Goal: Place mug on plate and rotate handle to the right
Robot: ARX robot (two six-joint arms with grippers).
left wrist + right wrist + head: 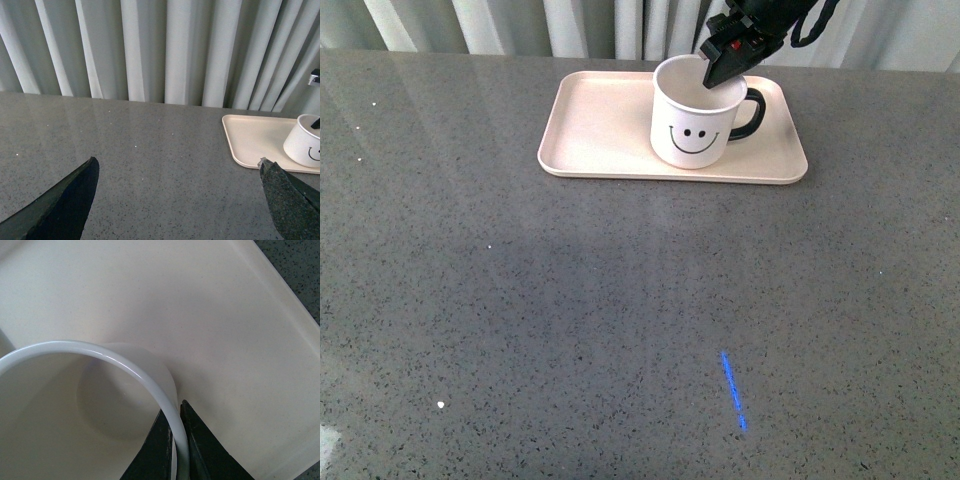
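Right end effector (pixel 718 68) pinching mug (pixel 692 125) rim (smiley print)

Even soft light, sheen on table (pixel 520 300), pics sharp.

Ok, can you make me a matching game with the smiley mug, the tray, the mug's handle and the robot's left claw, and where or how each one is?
Things:
1. mug
2. plate
3. handle
4. left gripper

States:
A. jaws open, above bare table
B. pale pink, lying on the grey table
C. black, pointing right
D. standing on the plate, rim pinched by the right gripper

Pairs: 1-D, 2-B, 3-C, 4-A
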